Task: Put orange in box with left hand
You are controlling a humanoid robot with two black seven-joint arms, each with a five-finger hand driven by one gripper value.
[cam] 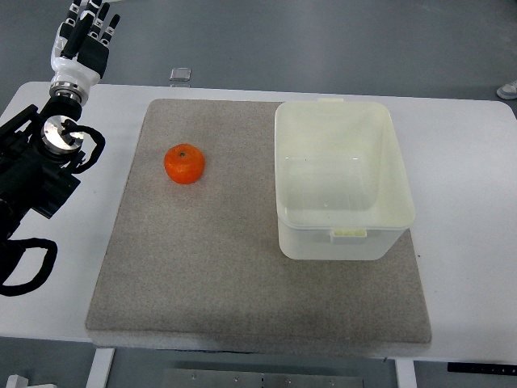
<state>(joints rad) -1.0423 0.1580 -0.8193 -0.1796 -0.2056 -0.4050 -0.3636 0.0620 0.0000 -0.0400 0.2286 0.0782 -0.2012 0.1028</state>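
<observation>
White table (464,178), filling most of the top view, floor grey beyond its far edge. Grey felt mat (202,267) laid flat over the table's middle, near edge close to the table's front.

Translucent plastic box (343,238), pale yellowish, lidless, upright on the right half of the mat; rectangular, rounded corners, small tabs at the far and near rims. Interior bare, bottom visible through the opening.

Left arm (36,166), black links and cables, entering at the picture's left edge, resting over the table's left margin, off the mat. Silver joint disc at the wrist, white cuff above it.

Left hand (85,32) at the top left corner, beyond the table's far edge, fingers extended and loosely together, nothing in its grasp. Well apart from the fruit.

Orange (184,163) on the left part of the mat, stem dimple up, resting alone; clear of the box, between arm and box, nearer the mat's left edge.

Small grey block (180,75) at the table's far edge, off the mat.
</observation>
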